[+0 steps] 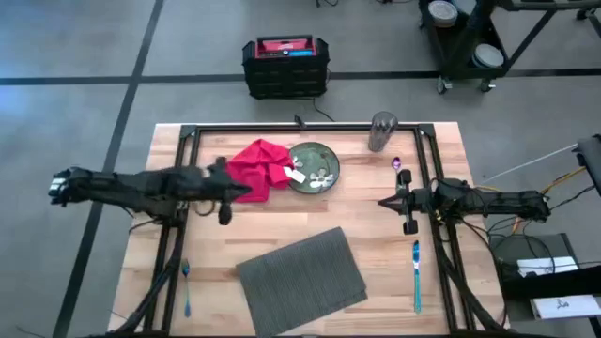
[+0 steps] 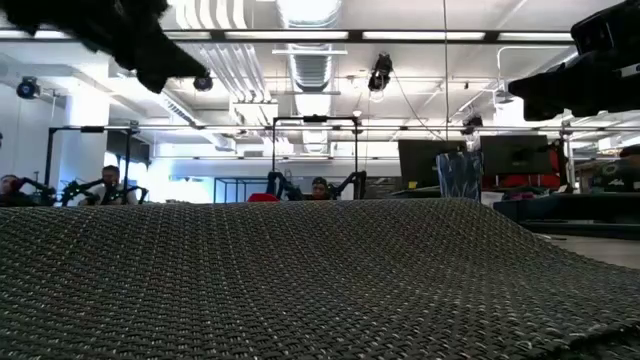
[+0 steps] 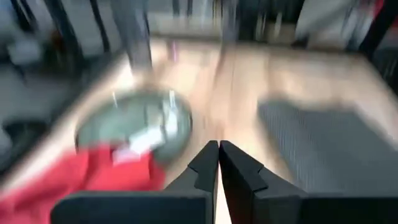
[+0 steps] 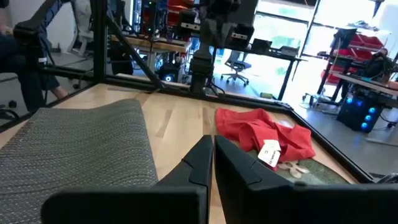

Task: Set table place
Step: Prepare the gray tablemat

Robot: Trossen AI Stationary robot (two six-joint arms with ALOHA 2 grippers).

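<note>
The large rectangular light-wood butcher-block table [image 1: 376, 235], framed by a black metal rail, carries everything, and the round green plate [image 1: 314, 168] with pale markings serves as the landmark. The dark grey, finely ribbed rectangular placemat [image 1: 301, 270] lies askew well in front of the plate, near the table's front edge; in the low view its ribbed weave [image 2: 300, 280] fills the whole foreground. The crumpled red cloth napkin [image 1: 259, 167] with a white tag lies just left of the plate, its edge and tag overlapping the plate's rim.

The left gripper [image 1: 223, 192] hovers just left of the plate, over the napkin's near-left edge. In its wrist view the two dark fingers [image 3: 200, 165] are pressed together with only a thin slit between them, and they hold nothing. The right gripper [image 1: 406, 201] hangs well to the right of the plate, above bare wood; its fingers [image 4: 200, 158] are likewise closed tip to tip and empty.

Behind and to the right of the plate stands a clear ribbed drinking glass [image 1: 381, 131]. A small purple-handled utensil [image 1: 398, 165] lies between the glass and the right gripper. A blue-handled utensil [image 1: 417, 277] lies right of the placemat, and another blue-handled utensil [image 1: 186, 286] lies left of it.
</note>
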